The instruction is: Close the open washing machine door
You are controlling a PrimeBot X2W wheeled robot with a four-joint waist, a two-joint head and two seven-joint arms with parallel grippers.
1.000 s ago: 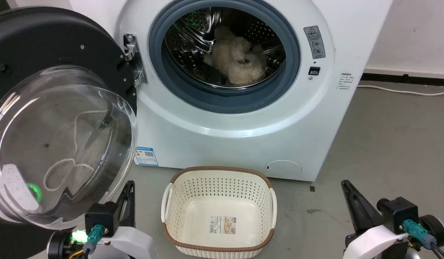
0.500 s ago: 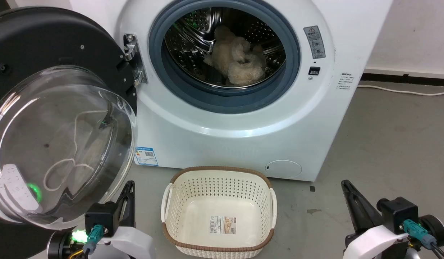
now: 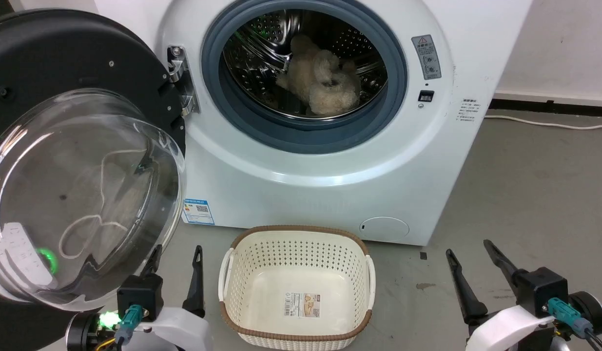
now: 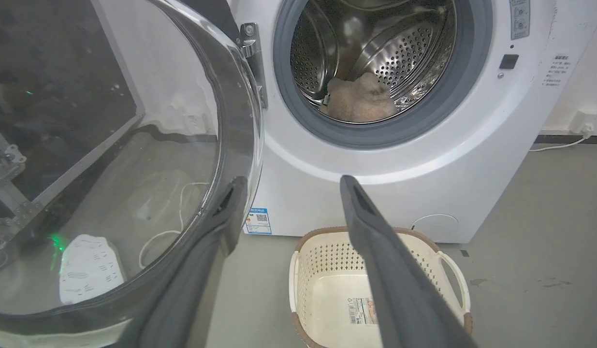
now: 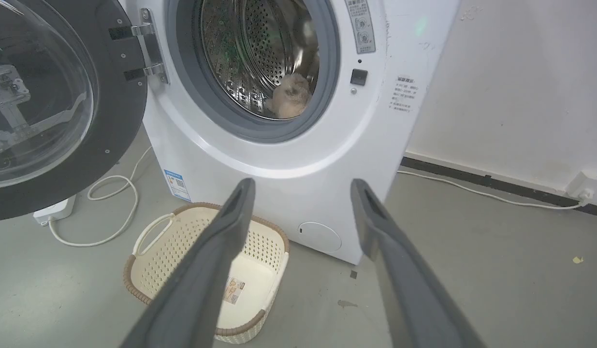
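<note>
washing machine door [image 3: 81, 185] is swung fully open, left of the drum [image 3: 254, 53]. left tool [image 3: 178, 251] is spread wide and right tool [image 3: 469, 247] is half open, both empty. Suggest the left tool gets behind the door's free edge and sweeps it right, clearing the basket [image 3: 301, 229], pressing firmly until it latches.

No wording can be read, but a grey warning label [image 3: 426, 56] with a triangle sign and a blue-edged sticker [image 3: 199, 211] with a QR code are seen on the white washing machine [image 3: 301, 195], and a printed sticker [image 3: 303, 305] is seen inside the basket [image 3: 301, 228].
</note>
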